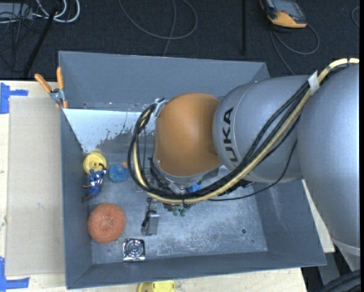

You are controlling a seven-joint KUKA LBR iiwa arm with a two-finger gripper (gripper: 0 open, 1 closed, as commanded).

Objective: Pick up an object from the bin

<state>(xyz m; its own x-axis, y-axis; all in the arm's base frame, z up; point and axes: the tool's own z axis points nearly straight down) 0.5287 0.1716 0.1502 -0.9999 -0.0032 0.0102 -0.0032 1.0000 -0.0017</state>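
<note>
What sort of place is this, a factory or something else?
Most likely a robotics research lab: a KUKA arm reaches into a grey metal bin of odd small things, like an orange round pad, with loose cables on the dark floor behind.

The arm (273,132) has rounded silver-grey housings, with black lettering (227,135) reading "UKA" on one link. A glossy orange dome cover (185,132) encloses the wrist. The cable bundle (136,157) comprises black and pale yellow leads. The hand (150,221) is dark grey metal.
</note>
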